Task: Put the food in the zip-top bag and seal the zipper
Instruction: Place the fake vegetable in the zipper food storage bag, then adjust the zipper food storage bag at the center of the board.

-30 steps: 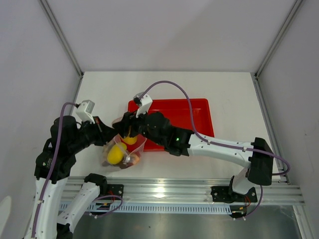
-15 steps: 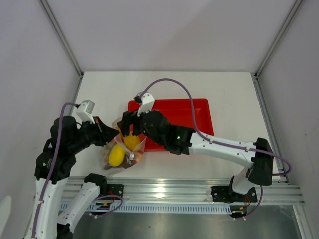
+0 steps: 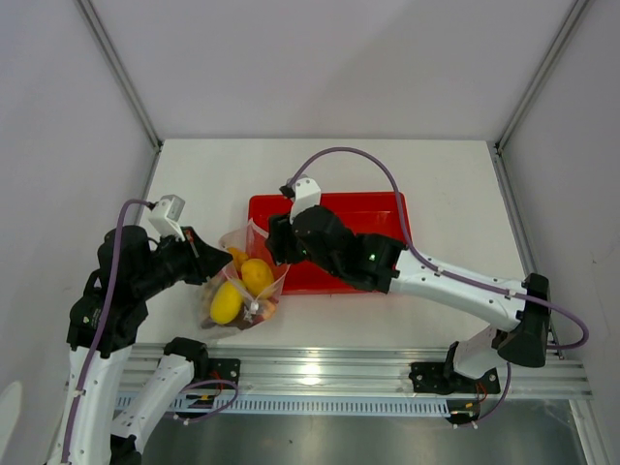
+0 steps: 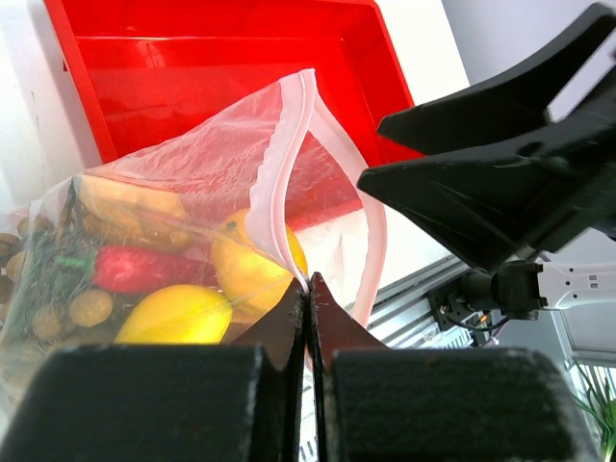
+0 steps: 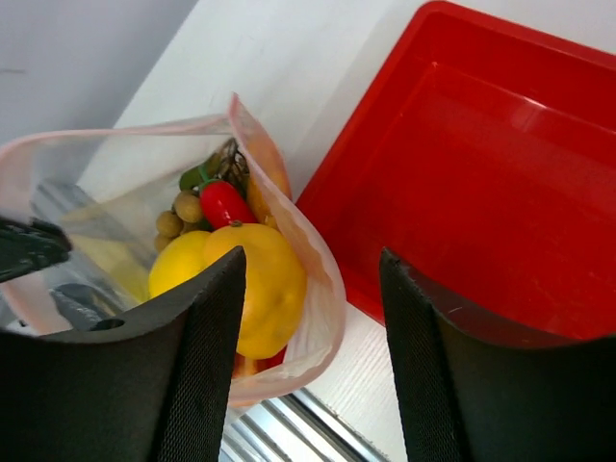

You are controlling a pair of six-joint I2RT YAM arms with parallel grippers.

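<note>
Leftmost, the left tool (image 3: 215, 263) is seen closed tight, its two fingers pressed together on the rim of the zip-top bag (image 3: 248, 283). The bag is found on the near-left part of the worktop (image 3: 455, 184), just beside the left edge of the red tray (image 3: 387, 208), with its mouth lifted toward that tool. In the left wrist view the pinch is placed on the zipper (image 4: 281, 183), the pinkish strip that is seen curving upward from the fingertips. The two sides of the mouth are parted, so the bag is not sealed.

Inside the bag the food is gathered. The small tan round fruits (image 4: 91, 308) with green leaves are lodged at the left. A red pepper (image 4: 135, 268) is laid across beside them, with an orange chunk (image 4: 125, 197) above it. The two yellow fruits (image 4: 178, 313) are packed side by side and touching at the right of the heap, one nearer the mouth than the other.

Further right, the right tool (image 3: 274, 237) is held above the tray's left end, just beside the open mouth. Its jaws are set apart, as the right wrist view shows, and nothing is gripped between them. Below them the bag's right wall and the tray's left rim are seen.
</note>
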